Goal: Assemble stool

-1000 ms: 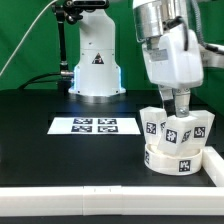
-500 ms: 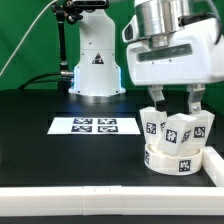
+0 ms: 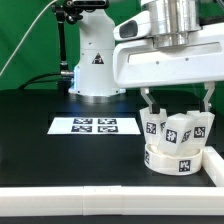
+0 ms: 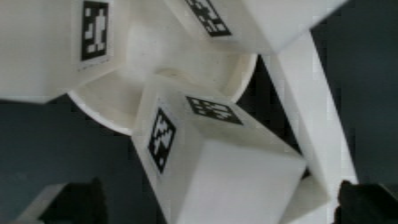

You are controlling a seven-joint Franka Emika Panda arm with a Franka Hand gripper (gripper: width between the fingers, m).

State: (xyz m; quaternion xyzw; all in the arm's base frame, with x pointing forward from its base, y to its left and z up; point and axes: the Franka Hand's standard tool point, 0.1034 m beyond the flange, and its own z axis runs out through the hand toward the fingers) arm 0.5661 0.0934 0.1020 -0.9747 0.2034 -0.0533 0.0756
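Black desk (image 3: 40,150) before us in the exterior view: our claw (image 3: 176,103) hangs spread wide above the seat (image 3: 175,158) and its upright legs (image 3: 180,130), beside the marker board (image 3: 95,126). Wrist view — tagged leg (image 4: 205,150) close between the fingertips (image 4: 71,205), untouched.

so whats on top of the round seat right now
Three blocky tagged legs stand upright on the round seat, with the gripper open above them. Where the legs meet the seat is hidden behind them.
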